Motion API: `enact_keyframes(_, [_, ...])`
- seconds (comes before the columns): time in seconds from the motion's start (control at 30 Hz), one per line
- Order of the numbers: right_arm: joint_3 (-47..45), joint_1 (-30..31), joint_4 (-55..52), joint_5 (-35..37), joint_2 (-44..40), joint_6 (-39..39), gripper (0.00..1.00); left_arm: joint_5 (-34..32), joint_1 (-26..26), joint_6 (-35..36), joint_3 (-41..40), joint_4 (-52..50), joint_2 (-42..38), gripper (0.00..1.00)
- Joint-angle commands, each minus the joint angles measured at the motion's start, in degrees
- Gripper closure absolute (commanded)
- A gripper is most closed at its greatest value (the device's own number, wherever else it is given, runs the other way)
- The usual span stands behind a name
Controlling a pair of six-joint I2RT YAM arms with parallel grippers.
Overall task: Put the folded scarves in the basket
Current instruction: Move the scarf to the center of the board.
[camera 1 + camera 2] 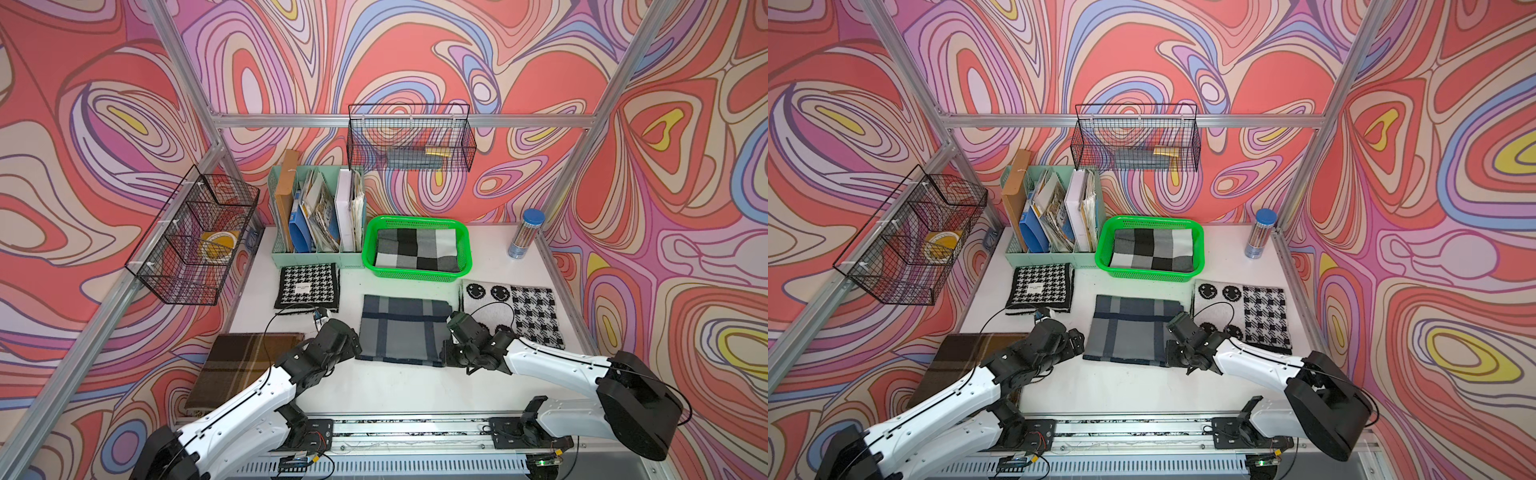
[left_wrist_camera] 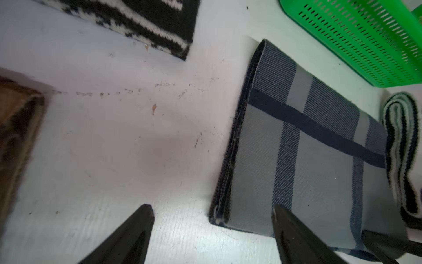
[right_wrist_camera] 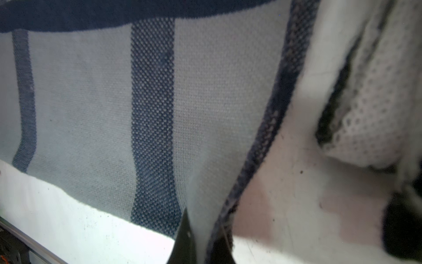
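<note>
Grasp stage: nearest, the right gripper (image 3: 203,228) is pinched on the near right corner of the grey-and-navy folded scarf (image 1: 401,328) lying mid-table, while the left gripper (image 2: 212,206), jaws wide astride its near left corner, should probably close before a level lift into the green basket (image 1: 415,274) beyond, which already holds a checked scarf (image 1: 417,249).

The left tool (image 2: 212,211) gapes wide, the right tool (image 3: 202,230) pinches tight.

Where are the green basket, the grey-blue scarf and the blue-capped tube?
green basket (image 1: 415,273): in a top view, its front wall.
grey-blue scarf (image 1: 399,328): in a top view, middle of the cloth.
blue-capped tube (image 1: 524,239): in a top view, its clear body.
</note>
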Motion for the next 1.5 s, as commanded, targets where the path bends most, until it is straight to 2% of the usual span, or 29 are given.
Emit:
enact_keyframes(0.0, [-1.1,0.3,-2.5,1.6,-0.7,0.6,1.00,5.3,-0.1,1.8,2.2,5.4,6.5,0.17])
enact_keyframes(0.1, [-1.2,0.3,-2.6,2.1,-1.5,0.5,1.00,9.1,-0.1,2.1,4.7,6.0,11.8,0.22])
enact_keyframes(0.23, [-1.2,0.3,-3.5,2.4,-2.1,0.5,1.00,10.5,-0.1,0.7,4.3,9.0,15.5,0.29])
enact_keyframes(0.43, [-1.7,0.3,-2.8,2.0,-2.6,0.5,1.00,14.7,-0.1,-1.0,0.8,12.3,17.4,0.41])
enact_keyframes(0.63, [-2.1,0.3,-1.9,1.9,-2.3,0.9,1.00,15.4,-0.2,-1.6,-1.6,11.5,17.6,0.53])
enact_keyframes(0.7, [-2.1,0.3,-1.9,1.5,-2.3,0.8,1.00,15.1,-0.2,-1.8,-2.4,11.3,16.8,0.64])
enact_keyframes(0.8, [-2.2,0.3,-1.9,1.2,-2.6,0.9,1.00,15.4,-0.2,-2.3,-3.8,11.3,14.6,0.90])
enact_keyframes(0.87, [-2.3,0.3,-1.9,1.2,-3.0,1.3,1.00,15.6,-0.3,-2.7,-4.9,11.3,12.8,1.00])
enact_keyframes(1.07, [-2.9,1.0,-1.3,-0.6,-4.0,3.1,1.00,15.9,-0.5,-4.2,-8.1,8.8,5.3,1.00])
enact_keyframes(1.23, [-4.0,6.1,-2.0,-0.2,-6.8,7.4,1.00,16.1,-0.9,-4.9,-9.8,0.9,-4.7,1.00])
enact_keyframes(1.33, [-4.0,9.0,-5.4,2.8,-8.6,9.9,1.00,15.6,-0.9,-5.7,-10.5,-5.0,-12.3,1.00])
enact_keyframes(1.43, [-3.1,9.4,-10.1,6.6,-10.4,11.2,0.98,13.8,-0.9,-6.0,-10.4,-10.5,-19.3,1.00])
enact_keyframes(1.47, [-2.6,9.4,-11.4,8.0,-11.0,11.1,0.89,13.3,-0.9,-5.6,-10.1,-11.8,-21.0,0.86])
